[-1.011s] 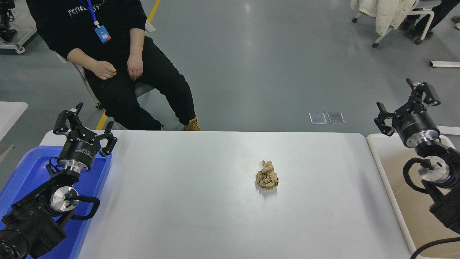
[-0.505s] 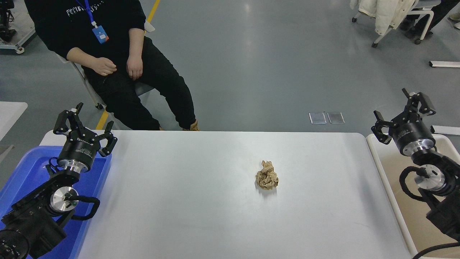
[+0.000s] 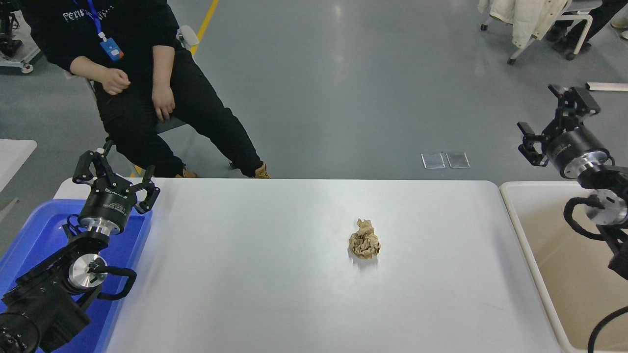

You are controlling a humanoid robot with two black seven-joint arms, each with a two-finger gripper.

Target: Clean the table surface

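The white table surface [image 3: 274,284] fills the middle of the head view. A crumpled ball of brown paper [image 3: 364,239] lies on it, right of centre. My right gripper [image 3: 557,120] is raised at the right edge, beyond the table's far right corner and above the far end of the beige bin; it is open and holds nothing. It is well apart from the paper. My left gripper [image 3: 114,170] is parked at the lower left over the blue tray, open and empty.
A blue tray [image 3: 34,230] sits at the table's left end, a beige bin [image 3: 569,279] at its right end. A person in black [image 3: 142,83] sits on a chair beyond the far left edge. Two shiny plates [image 3: 445,160] lie on the floor.
My right gripper dipped slightly, then rose and swung farther from me, up past the bin's far end. The person slid back and left on the chair. The paper and my left arm stayed put.
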